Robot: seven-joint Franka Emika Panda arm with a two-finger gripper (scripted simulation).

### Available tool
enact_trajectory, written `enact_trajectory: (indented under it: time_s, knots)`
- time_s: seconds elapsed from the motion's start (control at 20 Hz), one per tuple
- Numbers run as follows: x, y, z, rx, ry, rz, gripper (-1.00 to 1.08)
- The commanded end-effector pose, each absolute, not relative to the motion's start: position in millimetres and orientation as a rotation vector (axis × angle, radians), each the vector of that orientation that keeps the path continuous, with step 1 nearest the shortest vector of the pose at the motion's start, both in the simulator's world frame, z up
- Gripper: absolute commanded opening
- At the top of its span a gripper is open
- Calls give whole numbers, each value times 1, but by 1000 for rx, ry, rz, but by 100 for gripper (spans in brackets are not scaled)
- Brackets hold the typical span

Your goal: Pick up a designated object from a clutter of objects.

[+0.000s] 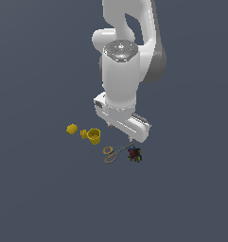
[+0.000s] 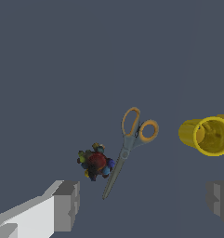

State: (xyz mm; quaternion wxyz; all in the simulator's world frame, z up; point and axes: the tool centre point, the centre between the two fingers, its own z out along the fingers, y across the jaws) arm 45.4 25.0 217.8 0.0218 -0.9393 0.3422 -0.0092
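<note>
So in the exterior view the arm's wrist body sits in front of the tool (image 1: 133, 140), so you can't see the fingers properly or how far apart they are. The scissors (image 1: 116, 152) are tiny there, and the blade tips run under the arm's end, right by the dark multicoloured knobby, roundish thing (image 1: 135, 154), whose details are too small to make out. In the wrist view both fingers (image 2: 67, 207) get cut off by the frame edge, and the yellow cup (image 2: 207, 135) is clipped at the edge too. The yellow rounded lump (image 1: 72, 128) doesn't appear in the wrist view at all.
</note>
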Motion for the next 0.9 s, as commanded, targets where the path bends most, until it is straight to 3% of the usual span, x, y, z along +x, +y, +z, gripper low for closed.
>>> enact_trajectory:
  time_s: [0.0, 0.85]
  knots:
    - [46, 27, 205, -2878, 1152, -23, 100]
    - [43, 38, 121, -2597, 1736, 1, 100]
